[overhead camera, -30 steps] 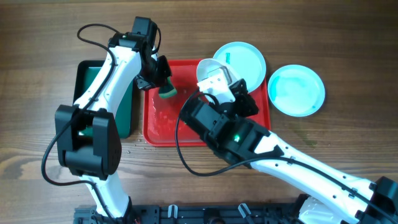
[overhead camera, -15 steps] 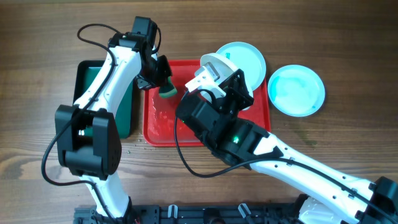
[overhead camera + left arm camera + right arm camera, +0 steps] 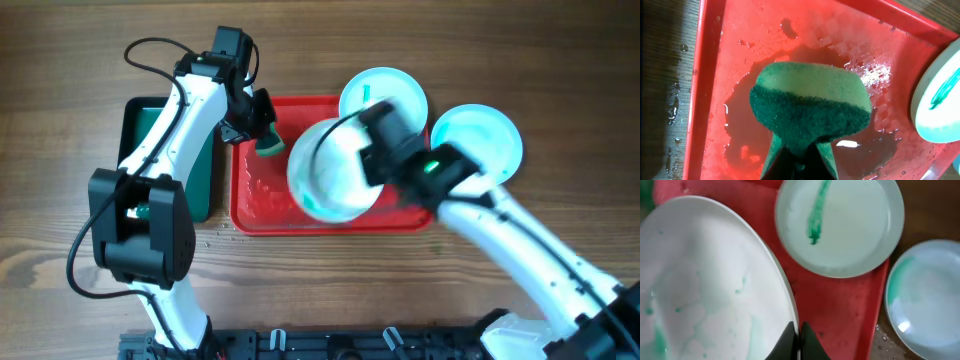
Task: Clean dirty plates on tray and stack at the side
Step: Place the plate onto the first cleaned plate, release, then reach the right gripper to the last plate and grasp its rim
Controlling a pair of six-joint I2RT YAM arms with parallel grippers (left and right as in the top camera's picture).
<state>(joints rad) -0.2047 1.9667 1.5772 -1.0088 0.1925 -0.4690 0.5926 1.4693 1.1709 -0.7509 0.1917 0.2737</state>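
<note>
My right gripper (image 3: 796,330) is shut on the rim of a smeared pale plate (image 3: 335,170), holding it tilted over the red tray (image 3: 262,210); the plate fills the left of the right wrist view (image 3: 710,285). A second plate (image 3: 383,98) with a teal streak lies at the tray's back right corner (image 3: 840,225). A third plate (image 3: 478,144) with green smears lies on the table right of the tray (image 3: 930,300). My left gripper (image 3: 797,155) is shut on a green sponge (image 3: 810,107) over the wet tray floor (image 3: 740,60), at the back left (image 3: 268,147).
A smaller dark green tray (image 3: 150,125) stands left of the red tray. Water droplets lie on the wooden table (image 3: 560,60) around the tray. The right arm stretches from the front right across the tray.
The right arm has swung and turned the held plate from edge-on to face-up, lower over the tray's middle. The left arm and sponge have stayed put.
</note>
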